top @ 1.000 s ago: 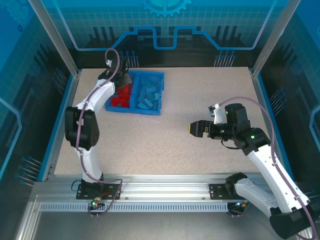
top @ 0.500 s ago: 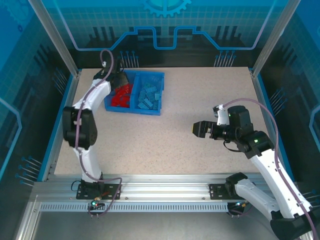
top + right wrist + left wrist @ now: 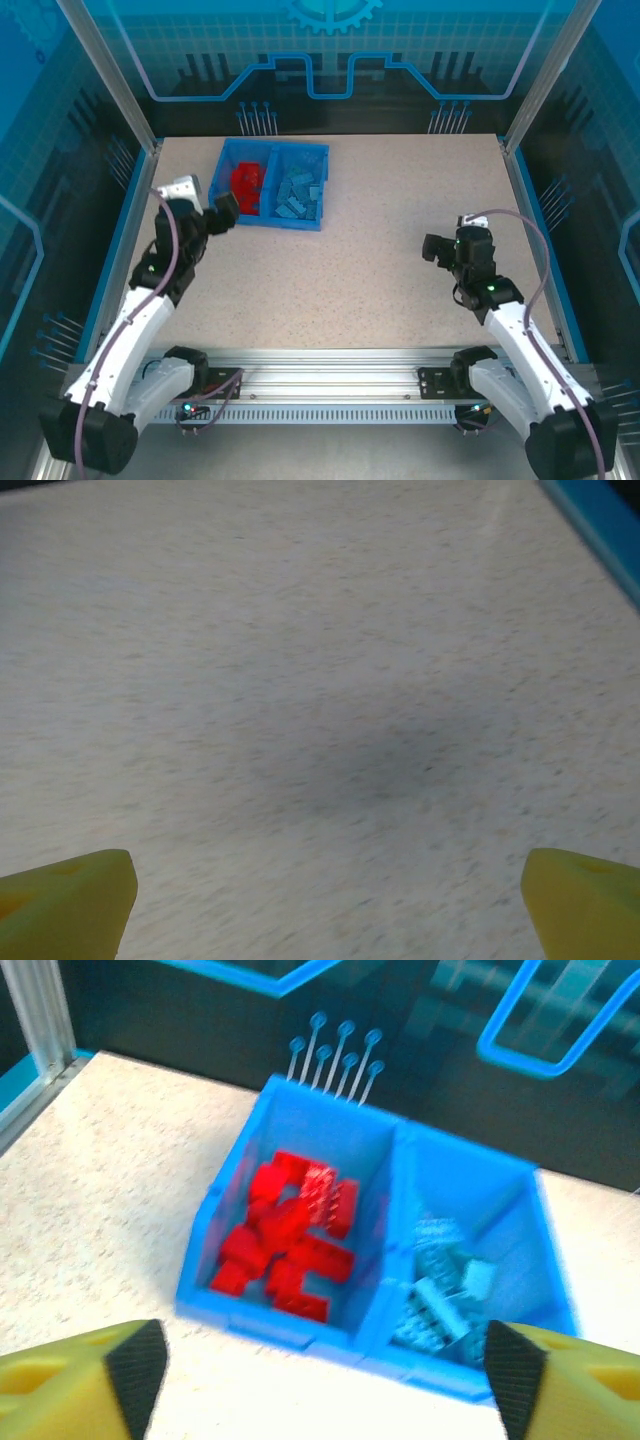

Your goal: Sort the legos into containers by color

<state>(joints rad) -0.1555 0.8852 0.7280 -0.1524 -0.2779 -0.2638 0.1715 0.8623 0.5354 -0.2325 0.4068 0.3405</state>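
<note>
Separately, two compartments [image 3: 468,1198] of one tray [image 3: 285,1326] hold red legos [image 3: 290,1245] and blue legos [image 3: 440,1298].

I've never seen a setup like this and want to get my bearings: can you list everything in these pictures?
table: one, beige speckled, under everything
tray: one, blue, two side-by-side compartments, far left part of the table
red legos: a jumbled heap, too tangled to count, bright red, in the tray's left compartment
light blue legos: a jumbled heap, too tangled to count, light blue, in the tray's right compartment
enclosure walls: blue see-through panels on metal posts, around the table
arms: two, white and black, left arm and right arm, bolted at the near edge
left gripper: one, yellow-and-black fingers, open, empty, facing the tray
right gripper: one, yellow fingers, open, empty, over bare table
</note>
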